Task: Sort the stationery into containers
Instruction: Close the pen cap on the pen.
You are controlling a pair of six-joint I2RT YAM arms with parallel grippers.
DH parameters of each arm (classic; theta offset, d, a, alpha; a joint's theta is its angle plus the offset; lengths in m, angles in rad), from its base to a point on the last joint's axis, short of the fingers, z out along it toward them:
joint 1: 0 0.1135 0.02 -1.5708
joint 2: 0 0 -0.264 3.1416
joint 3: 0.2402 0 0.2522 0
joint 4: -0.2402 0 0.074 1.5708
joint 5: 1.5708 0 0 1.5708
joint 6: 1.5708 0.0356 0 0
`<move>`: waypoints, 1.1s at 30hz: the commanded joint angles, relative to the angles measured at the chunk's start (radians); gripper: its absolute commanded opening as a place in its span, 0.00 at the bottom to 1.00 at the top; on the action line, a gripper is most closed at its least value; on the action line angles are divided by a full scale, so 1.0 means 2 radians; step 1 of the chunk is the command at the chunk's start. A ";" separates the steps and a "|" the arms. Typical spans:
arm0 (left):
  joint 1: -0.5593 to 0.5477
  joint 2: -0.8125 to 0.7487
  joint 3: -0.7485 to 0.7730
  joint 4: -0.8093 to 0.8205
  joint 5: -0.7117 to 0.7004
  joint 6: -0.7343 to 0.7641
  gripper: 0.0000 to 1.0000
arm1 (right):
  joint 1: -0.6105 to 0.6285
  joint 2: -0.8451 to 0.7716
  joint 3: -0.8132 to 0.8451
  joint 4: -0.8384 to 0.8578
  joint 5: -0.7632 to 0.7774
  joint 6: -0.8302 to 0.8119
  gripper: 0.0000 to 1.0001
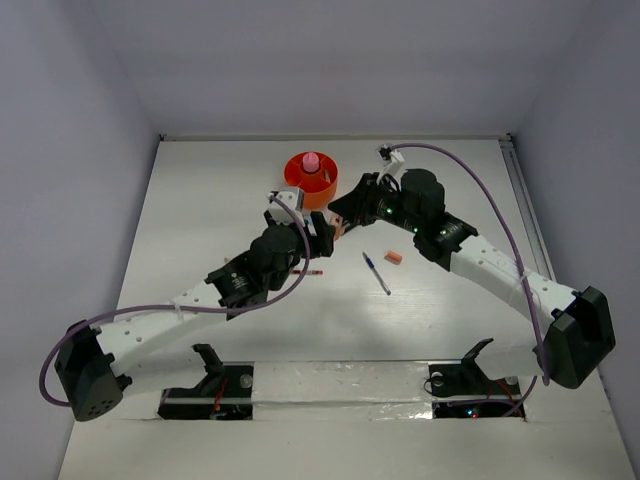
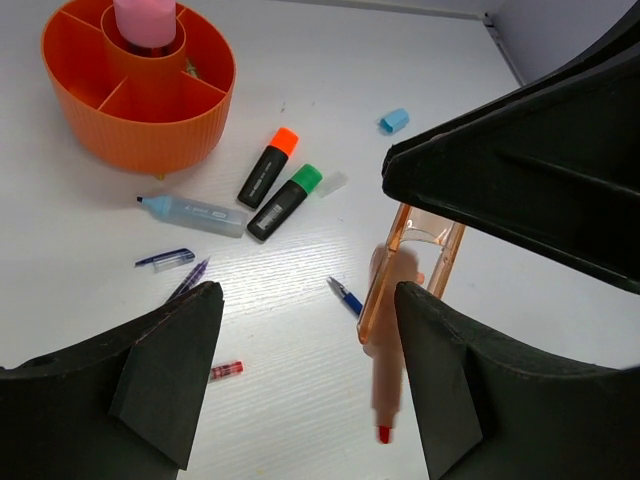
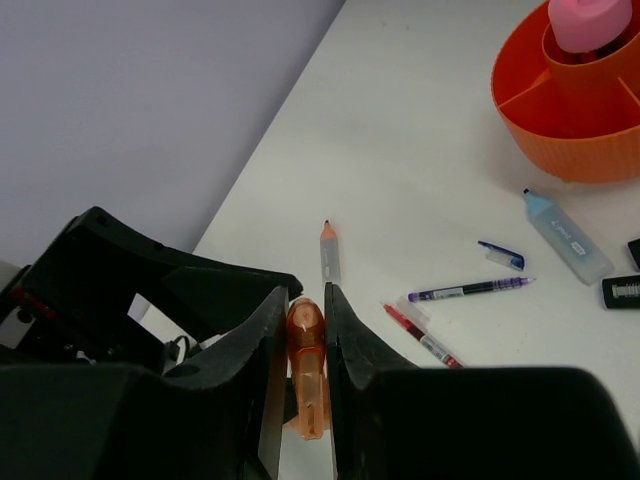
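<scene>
My right gripper [image 3: 305, 295] is shut on a translucent orange marker [image 3: 307, 345], held above the table. In the left wrist view that marker [image 2: 405, 275] hangs with its red tip down, between the open fingers of my left gripper [image 2: 305, 292] and close to the right finger [image 2: 450, 380]. The two grippers meet just below the orange cup [image 1: 322, 190], right gripper [image 1: 341, 214] above left gripper [image 1: 326, 234]. The cup [image 2: 140, 120] has inner dividers, and a pink bottle-like piece [image 2: 147, 18] stands in its centre.
Loose on the table lie an orange-capped marker [image 2: 268, 167], a green-capped marker [image 2: 285, 200], a light-blue marker [image 2: 195, 213], a light-blue cap [image 2: 394, 120], a purple pen [image 2: 188, 278], a blue pen [image 1: 377, 272], a red pen [image 3: 420, 335] and an uncapped orange-tipped marker.
</scene>
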State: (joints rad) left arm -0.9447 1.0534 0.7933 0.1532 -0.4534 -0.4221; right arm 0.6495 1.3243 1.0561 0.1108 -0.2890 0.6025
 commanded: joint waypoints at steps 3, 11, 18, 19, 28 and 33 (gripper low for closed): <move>0.003 0.017 0.019 0.029 -0.006 0.017 0.66 | 0.001 -0.016 0.000 0.020 -0.023 0.001 0.00; 0.003 0.013 0.028 0.025 -0.004 0.018 0.71 | 0.001 -0.016 -0.002 0.014 -0.010 0.000 0.00; 0.003 -0.089 0.039 0.017 0.049 0.014 0.88 | 0.001 0.002 0.015 0.011 -0.014 0.010 0.00; 0.003 -0.103 0.037 0.017 0.052 0.015 0.88 | 0.001 0.002 0.016 0.011 -0.015 0.013 0.00; 0.003 -0.223 -0.085 0.117 0.136 0.010 0.73 | -0.003 -0.013 0.066 -0.015 -0.044 0.032 0.00; 0.003 -0.234 -0.125 0.159 0.173 0.034 0.73 | -0.003 -0.019 0.087 -0.016 -0.086 0.055 0.00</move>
State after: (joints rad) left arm -0.9405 0.5915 0.5709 0.3504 -0.2020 -0.3916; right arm 0.6476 1.3262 1.1709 0.0700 -0.3847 0.6735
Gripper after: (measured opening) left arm 0.727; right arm 0.229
